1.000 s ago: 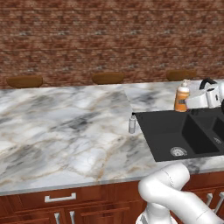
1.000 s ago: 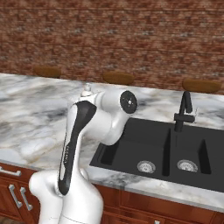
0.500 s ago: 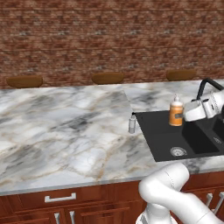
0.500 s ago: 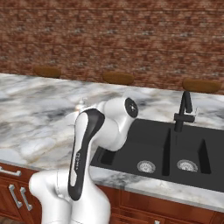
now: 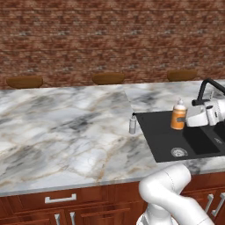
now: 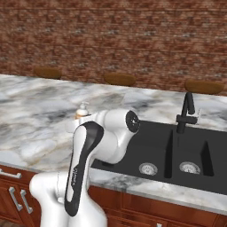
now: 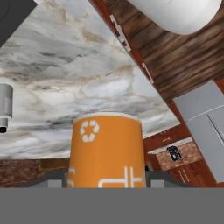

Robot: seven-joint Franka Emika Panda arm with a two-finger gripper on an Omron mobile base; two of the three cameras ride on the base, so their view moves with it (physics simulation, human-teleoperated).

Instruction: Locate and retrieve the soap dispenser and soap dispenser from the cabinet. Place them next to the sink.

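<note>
Orange soap bottle (image 5: 178, 117) sits upright between the fingers (image 5: 190, 119), which squeeze it tight, up over the black sink (image 5: 167, 140). Grey soap bottle (image 5: 132, 125) stands on the bench (image 5: 66, 127), just beside the sink's left edge.

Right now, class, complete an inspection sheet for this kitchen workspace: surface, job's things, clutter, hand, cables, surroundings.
Surface: marble counter, black sink set into it.
Job's things: orange soap dispenser held upright over the sink; grey soap dispenser standing on the counter by the sink's left edge.
Clutter: nothing seen.
Hand: hand closed on the orange soap dispenser.
Cables: nothing seen.
Surroundings: brick wall, black faucet, wooden drawers below.
</note>
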